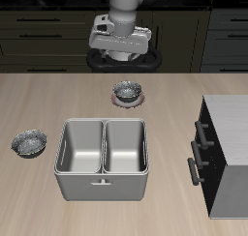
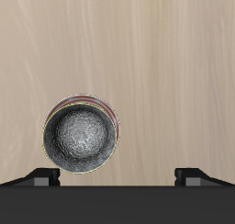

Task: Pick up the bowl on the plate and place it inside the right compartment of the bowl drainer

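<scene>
A small mottled silver-grey bowl (image 1: 127, 89) (image 2: 82, 136) sits on a pinkish-rimmed plate (image 1: 127, 102) (image 2: 88, 97) that is barely wider than it, toward the back of the table. My gripper (image 1: 123, 60) (image 2: 119, 176) hovers above and slightly behind the bowl, open, with nothing between its widely spread fingertips (image 2: 44, 176). The grey bowl drainer (image 1: 102, 188) stands nearer the front edge. Its right compartment (image 1: 127, 149) holds nothing.
A second identical bowl (image 1: 29, 141) lies on the table beside the drainer. A dark cabinet (image 1: 224, 153) with handles stands on the drainer's other side. Dark drawers line the back wall.
</scene>
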